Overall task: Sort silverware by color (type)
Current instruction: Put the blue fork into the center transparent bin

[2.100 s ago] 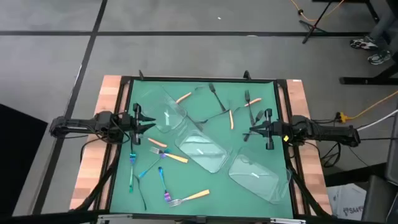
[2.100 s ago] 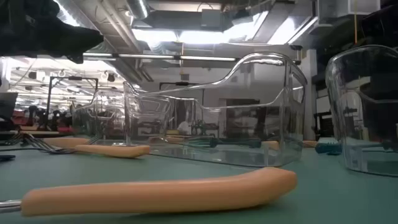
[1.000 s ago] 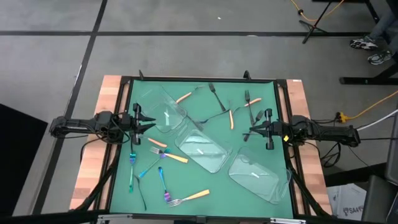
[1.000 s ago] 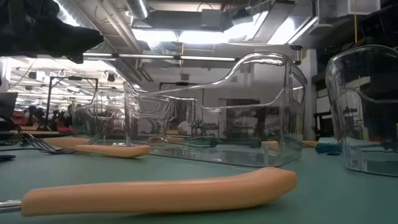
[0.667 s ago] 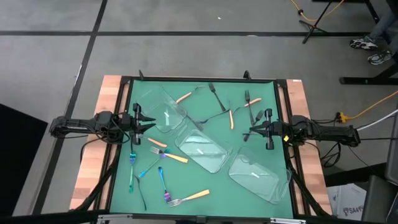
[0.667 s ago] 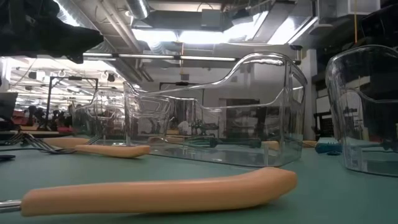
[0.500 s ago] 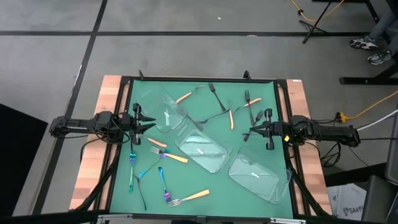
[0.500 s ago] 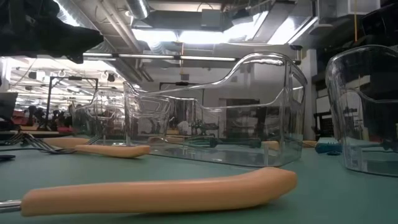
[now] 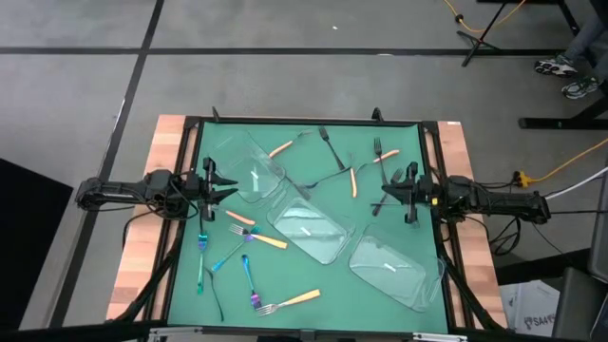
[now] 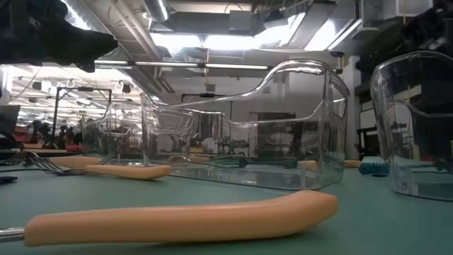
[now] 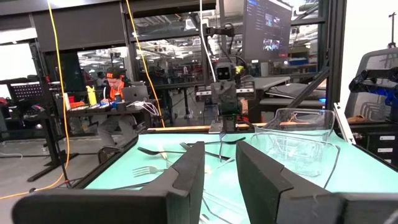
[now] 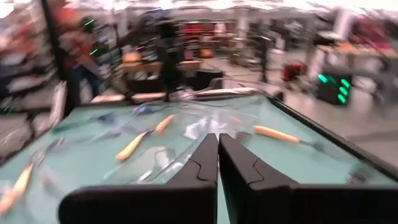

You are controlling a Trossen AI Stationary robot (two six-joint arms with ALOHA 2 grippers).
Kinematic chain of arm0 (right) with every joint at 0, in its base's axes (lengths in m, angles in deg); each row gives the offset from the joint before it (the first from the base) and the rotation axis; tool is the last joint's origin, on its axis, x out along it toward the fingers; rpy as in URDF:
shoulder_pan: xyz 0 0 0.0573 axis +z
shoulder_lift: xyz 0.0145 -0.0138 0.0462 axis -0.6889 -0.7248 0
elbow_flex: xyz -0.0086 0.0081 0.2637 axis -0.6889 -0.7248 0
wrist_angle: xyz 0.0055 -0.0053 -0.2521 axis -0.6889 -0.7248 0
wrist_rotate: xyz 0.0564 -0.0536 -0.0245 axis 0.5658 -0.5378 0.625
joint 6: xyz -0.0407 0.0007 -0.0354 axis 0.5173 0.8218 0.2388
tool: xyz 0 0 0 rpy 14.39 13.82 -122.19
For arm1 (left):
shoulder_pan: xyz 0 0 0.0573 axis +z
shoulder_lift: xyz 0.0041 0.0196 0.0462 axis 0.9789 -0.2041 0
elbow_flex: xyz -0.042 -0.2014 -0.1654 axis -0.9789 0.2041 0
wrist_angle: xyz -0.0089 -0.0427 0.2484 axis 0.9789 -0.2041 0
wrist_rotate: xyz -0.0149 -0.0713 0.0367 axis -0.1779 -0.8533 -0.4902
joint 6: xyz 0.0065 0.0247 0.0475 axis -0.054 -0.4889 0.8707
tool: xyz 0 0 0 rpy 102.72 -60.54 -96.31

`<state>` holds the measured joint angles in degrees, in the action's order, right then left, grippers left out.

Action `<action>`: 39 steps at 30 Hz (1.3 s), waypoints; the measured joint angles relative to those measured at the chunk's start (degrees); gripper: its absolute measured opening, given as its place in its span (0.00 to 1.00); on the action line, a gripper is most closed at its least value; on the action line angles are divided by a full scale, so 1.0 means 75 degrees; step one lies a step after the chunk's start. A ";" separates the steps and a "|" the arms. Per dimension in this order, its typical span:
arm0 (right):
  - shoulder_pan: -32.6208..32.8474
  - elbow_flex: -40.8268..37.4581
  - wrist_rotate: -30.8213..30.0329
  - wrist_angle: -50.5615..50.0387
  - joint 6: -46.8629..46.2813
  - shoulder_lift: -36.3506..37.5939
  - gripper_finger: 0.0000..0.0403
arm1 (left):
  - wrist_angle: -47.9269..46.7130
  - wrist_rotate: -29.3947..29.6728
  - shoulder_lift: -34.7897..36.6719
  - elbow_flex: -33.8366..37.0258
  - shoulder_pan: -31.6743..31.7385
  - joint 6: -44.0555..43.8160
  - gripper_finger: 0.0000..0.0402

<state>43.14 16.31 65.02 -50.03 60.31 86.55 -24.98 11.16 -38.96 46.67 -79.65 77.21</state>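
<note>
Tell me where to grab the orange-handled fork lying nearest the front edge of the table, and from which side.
Grip the orange-handled fork by its thick orange handle, near mid-length, coming straight down from above. It lies flat on the green mat, with clear mat along both long sides of the handle. Its silver tines point toward an iridescent fork, so avoid that end. The left tool sits nearer.

We see orange-handled forks (image 9: 302, 298), blue-purple pieces (image 9: 248, 271) and dark forks (image 9: 329, 142) lying flat, scattered; count unclear.
</note>
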 joint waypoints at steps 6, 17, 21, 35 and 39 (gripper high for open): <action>0.0000 0.0000 -0.0314 0.0504 -0.0471 0.0000 0.09 | 0.0000 0.0000 0.0003 -0.0001 0.0002 0.0002 0.21; 0.0000 0.0009 -0.0370 0.1568 -0.0410 0.0000 0.48 | 0.0000 0.0003 0.0003 -0.0001 0.0000 0.0040 0.21; 0.0000 0.0023 -0.0384 0.1552 -0.0405 0.0000 0.53 | 0.0000 0.0003 0.0002 0.0000 0.0000 0.0049 0.21; 0.0000 0.2374 -0.1077 -0.0602 0.0631 -0.1051 0.54 | 0.0000 0.0009 0.0003 -0.0002 0.0000 0.0053 0.21; 0.0000 0.3317 -0.1232 -0.1650 0.0630 -0.1924 0.54 | 0.0000 0.0008 0.0002 0.0000 0.0002 0.0055 0.21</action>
<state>43.14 41.19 55.78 -62.40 65.04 72.12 -24.98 11.22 -38.95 46.67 -79.64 77.62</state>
